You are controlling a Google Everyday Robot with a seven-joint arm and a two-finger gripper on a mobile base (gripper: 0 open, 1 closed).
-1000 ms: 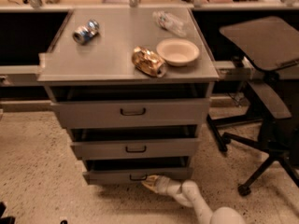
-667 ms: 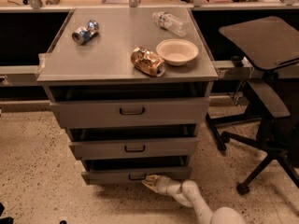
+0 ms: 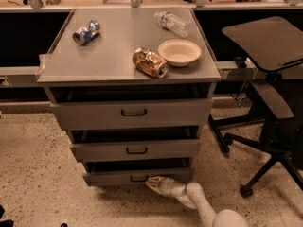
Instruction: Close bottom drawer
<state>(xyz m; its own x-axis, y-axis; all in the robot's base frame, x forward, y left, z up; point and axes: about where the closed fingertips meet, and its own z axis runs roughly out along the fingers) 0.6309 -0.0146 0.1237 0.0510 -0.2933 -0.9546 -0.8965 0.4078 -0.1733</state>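
The bottom drawer [image 3: 113, 177] is the lowest and narrowest grey front of the cabinet, with a small dark handle [image 3: 138, 178]. It stands slightly pulled out, with a dark gap above its front. My gripper [image 3: 152, 182] comes in low from the lower right on a white arm. Its tip rests against the drawer front just right of the handle.
The middle drawer [image 3: 136, 150] and top drawer [image 3: 132, 113] also stand ajar. On the cabinet top [image 3: 118, 51] lie a crushed can [image 3: 86, 32], a gold can [image 3: 150, 62], a bowl [image 3: 179, 52] and a plastic bottle [image 3: 172, 22]. An office chair [image 3: 265, 93] stands close on the right.
The view is essentially unchanged. My gripper stays at the bottom drawer's front; the drawer shows no clear movement.
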